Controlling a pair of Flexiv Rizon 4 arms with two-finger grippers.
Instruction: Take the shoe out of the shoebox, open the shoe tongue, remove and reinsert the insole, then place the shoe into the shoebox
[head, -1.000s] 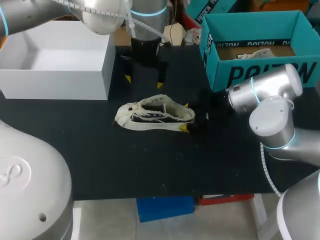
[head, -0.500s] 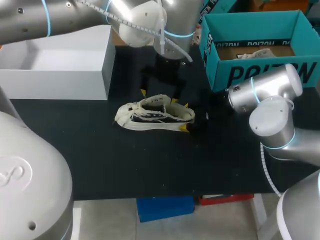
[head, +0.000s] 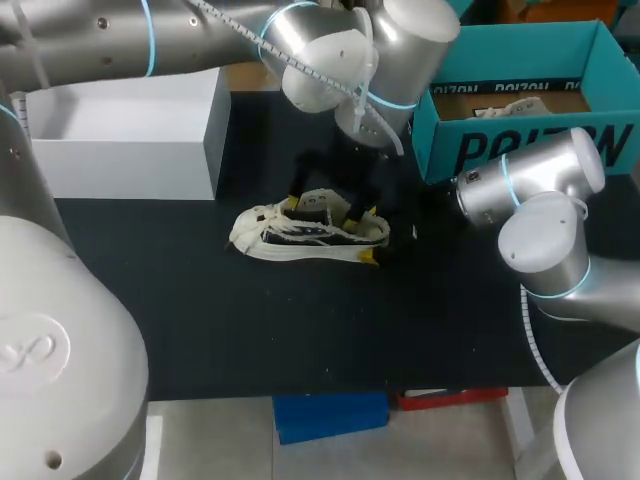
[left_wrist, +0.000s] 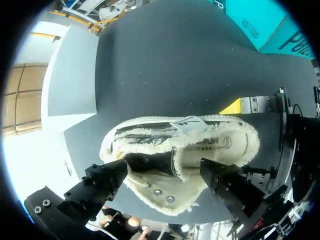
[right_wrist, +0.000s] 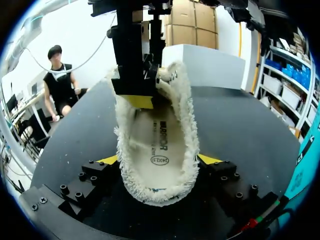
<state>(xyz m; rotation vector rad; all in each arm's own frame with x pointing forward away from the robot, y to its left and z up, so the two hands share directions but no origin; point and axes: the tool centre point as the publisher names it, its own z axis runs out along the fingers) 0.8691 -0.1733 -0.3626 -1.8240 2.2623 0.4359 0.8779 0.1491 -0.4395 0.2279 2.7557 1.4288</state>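
Bright, even light; the white box (head: 120, 130) glares pale, and the black table (head: 300, 330) hides shadows.

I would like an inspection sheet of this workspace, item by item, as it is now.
Surface: black table, shoe resting on it.
Job's things: shoe mid-table, opening upward; teal shoebox open, back right.
Clutter: open white box, back left.
Grippers: left gripper at the shoe's opening, jaws open; right gripper at the heel, jaws clamping it.
Cables: white ribbed cable along the left arm.
Surroundings: seated person, shelves with bins, stacked cardboard boxes.
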